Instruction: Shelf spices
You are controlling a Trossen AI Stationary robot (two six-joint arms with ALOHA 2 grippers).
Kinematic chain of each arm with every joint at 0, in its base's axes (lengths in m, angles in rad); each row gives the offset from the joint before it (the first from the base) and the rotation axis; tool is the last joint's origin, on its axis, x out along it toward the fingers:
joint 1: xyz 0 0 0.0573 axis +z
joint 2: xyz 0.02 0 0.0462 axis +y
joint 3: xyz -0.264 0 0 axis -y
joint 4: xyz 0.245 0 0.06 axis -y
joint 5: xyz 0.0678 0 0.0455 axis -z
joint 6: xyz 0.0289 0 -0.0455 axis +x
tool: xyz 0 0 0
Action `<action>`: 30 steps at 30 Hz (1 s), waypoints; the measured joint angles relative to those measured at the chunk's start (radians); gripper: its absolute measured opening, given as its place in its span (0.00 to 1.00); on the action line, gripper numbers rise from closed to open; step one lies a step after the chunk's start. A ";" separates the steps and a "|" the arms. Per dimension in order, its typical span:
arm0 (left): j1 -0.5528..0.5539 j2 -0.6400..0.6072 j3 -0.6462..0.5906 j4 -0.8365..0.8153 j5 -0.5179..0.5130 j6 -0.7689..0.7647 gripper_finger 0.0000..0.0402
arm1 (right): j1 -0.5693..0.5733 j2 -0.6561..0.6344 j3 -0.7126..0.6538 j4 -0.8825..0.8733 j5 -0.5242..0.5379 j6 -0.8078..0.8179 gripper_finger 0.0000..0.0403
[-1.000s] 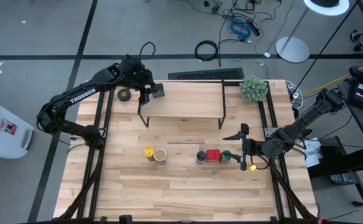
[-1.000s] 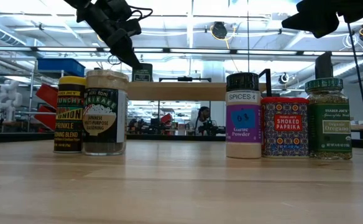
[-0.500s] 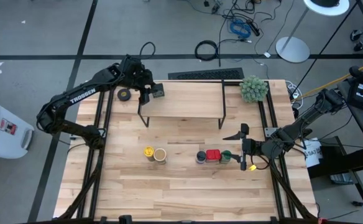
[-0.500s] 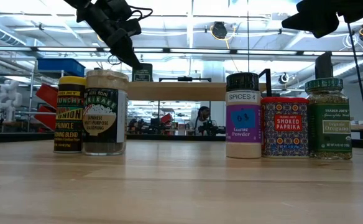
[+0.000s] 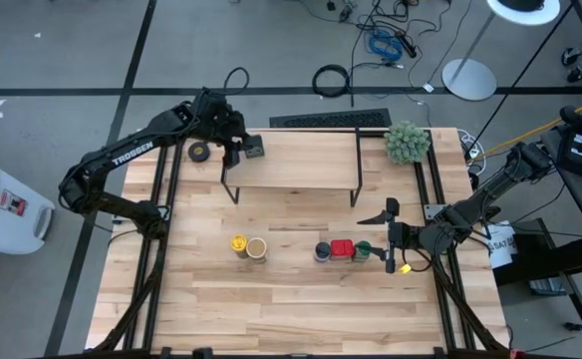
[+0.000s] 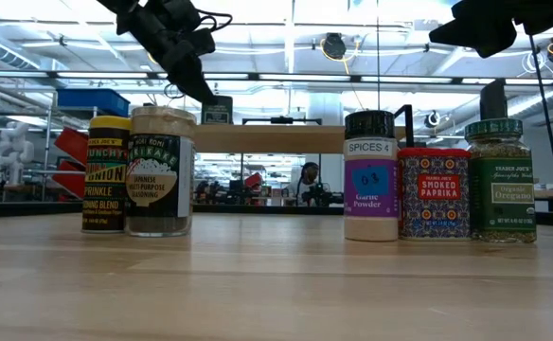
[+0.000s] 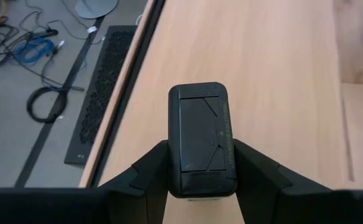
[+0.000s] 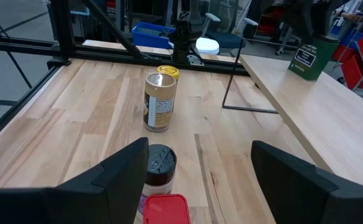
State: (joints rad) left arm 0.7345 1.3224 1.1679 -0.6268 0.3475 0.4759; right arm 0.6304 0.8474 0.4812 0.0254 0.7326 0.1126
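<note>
Between the left claw's [image 7: 197, 180] fingers we found the dark boxy tin [image 7: 199, 138] clamped by its flat sides over the shelf [image 5: 301, 165]; rigid, smooth, probably slippery. Right claw [image 5: 390, 234] stood apart.

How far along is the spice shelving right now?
Nothing is released on the shelf yet. In hand: the left gripper is shut on the dark tin at the shelf's left end. Left: five spices on the table; the right gripper waits open beside them.

Dark jointed arms, white "TROSSEN" lettering
</note>
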 joint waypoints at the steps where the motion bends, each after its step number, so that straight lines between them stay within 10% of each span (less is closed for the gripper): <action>1: -0.005 0.000 0.000 0.000 0.000 0.000 0.38 | 0.000 0.000 0.000 0.000 0.000 -0.001 0.68; 30: -0.119 -0.176 0.000 -0.149 0.009 -0.092 0.38 | 0.000 0.000 0.000 0.000 0.000 -0.001 0.68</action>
State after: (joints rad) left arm 0.6158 1.1464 1.1675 -0.7757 0.3562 0.3844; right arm 0.6300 0.8474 0.4812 0.0250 0.7326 0.1112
